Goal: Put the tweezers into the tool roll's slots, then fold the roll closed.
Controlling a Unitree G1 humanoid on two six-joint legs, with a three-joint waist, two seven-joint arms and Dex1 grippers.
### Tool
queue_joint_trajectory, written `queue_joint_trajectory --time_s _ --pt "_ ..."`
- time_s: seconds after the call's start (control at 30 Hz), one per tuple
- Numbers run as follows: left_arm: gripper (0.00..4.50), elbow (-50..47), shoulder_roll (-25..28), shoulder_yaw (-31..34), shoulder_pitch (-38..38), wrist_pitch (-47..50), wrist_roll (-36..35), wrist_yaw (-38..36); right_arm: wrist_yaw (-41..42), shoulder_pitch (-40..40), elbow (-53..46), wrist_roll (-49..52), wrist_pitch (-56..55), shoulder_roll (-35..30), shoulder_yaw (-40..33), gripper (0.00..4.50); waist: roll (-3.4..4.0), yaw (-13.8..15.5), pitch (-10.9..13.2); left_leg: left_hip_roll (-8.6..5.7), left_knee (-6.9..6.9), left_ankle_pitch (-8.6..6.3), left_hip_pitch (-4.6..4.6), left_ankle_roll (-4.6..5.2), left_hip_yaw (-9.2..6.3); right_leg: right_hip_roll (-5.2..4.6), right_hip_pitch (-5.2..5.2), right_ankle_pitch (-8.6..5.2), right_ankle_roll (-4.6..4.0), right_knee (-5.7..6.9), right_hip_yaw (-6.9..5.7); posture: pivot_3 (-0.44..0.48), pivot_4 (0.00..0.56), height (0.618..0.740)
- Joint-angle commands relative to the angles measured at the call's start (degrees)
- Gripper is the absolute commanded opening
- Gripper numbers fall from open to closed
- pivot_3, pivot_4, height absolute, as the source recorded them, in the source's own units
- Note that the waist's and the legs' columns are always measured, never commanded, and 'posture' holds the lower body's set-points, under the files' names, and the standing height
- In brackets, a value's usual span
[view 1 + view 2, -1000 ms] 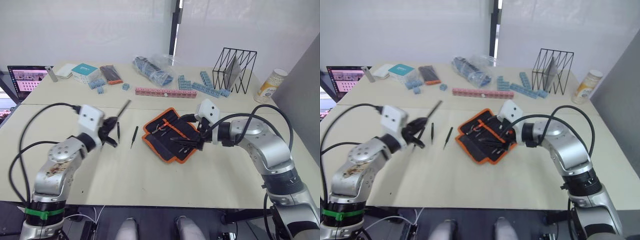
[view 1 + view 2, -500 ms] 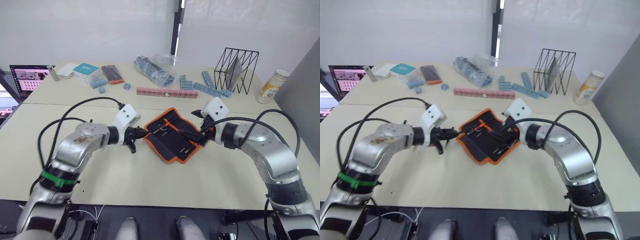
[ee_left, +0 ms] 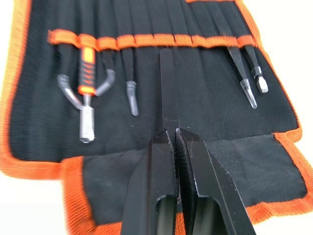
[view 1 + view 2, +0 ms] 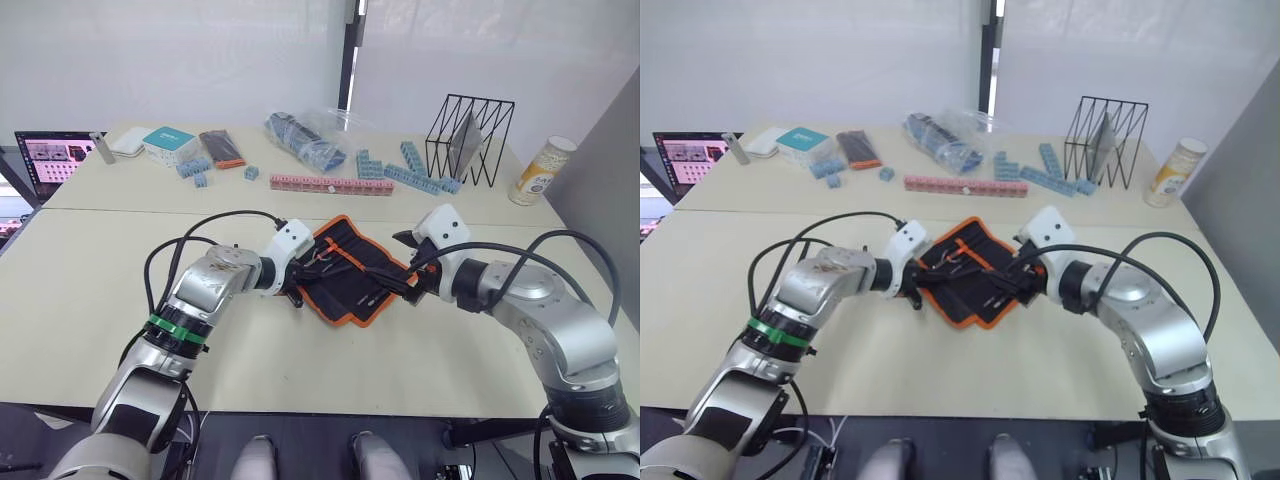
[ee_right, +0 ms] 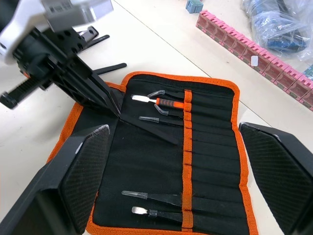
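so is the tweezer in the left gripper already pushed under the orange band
No: the left gripper is shut on a tweezer whose free end lies on the tool roll, short of the orange band.

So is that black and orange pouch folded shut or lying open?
Lying open. The tool roll is spread flat on the table, its inner slots showing with several tweezers already tucked in; the bottom flap is open too.
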Motion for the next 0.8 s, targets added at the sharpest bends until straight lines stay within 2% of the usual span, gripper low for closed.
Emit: queue_joint_trajectory --time_s 0.03,0.27,0.53,0.7,0.73,0.8 --pt "0.01 0.9 -1.4 1.0 -2.1 -1.9 2.1 1.9 -0.6 0.1 -1.6 0.4 -0.5 -0.4 -1.7 4.5 0.0 0.0 0.0 0.0 -0.01 0.0 0.0 0.0 0.0 0.0 0.0 0.0 0.0 0.0 0.0 0.0 0.15 0.74" --pt "0.01 1.8 -3.5 1.7 -2.2 -1.9 3.7 3.9 -0.1 0.6 -0.7 0.3 -1.4 -0.5 -0.9 4.5 0.0 0.0 0.0 0.0 0.0 0.0 0.0 0.0 -0.01 0.0 0.0 0.01 0.02 0.01 0.0 0.0 0.15 0.74" --pt "0.01 -1.3 -2.2 2.0 -1.3 -0.4 4.0 3.1 0.4 0.8 1.9 -0.2 -1.5 -0.5 -0.2 4.5 0.0 0.0 0.0 0.0 0.0 0.0 0.01 0.0 0.0 0.0 0.01 0.02 0.03 0.01 0.01 0.0 0.15 0.74" --pt "0.01 -4.7 -1.2 2.3 -0.9 1.9 3.1 2.3 0.1 0.8 7.2 0.6 -2.3 1.2 -2.2 4.5 0.0 0.0 0.0 0.0 0.01 0.0 0.01 0.0 -0.01 0.0 0.02 0.02 0.03 0.02 0.0 0.0 0.15 0.74" --pt "0.0 -5.1 -1.1 2.4 -0.9 2.2 3.1 2.3 0.2 0.8 9.3 -0.1 -3.8 1.4 -2.0 4.0 0.0 0.0 0.0 -0.01 0.01 0.0 0.01 0.0 -0.01 0.0 0.02 0.02 0.03 0.02 0.0 0.0 0.15 0.74" --pt "0.0 -5.9 -0.8 2.7 -0.8 2.8 3.1 2.5 0.6 0.5 14.0 -1.9 -7.1 1.8 -0.9 3.44 0.0 0.0 0.0 -0.01 0.01 0.0 0.01 0.0 -0.02 0.0 0.03 0.02 0.03 0.02 0.0 0.0 0.15 0.74"
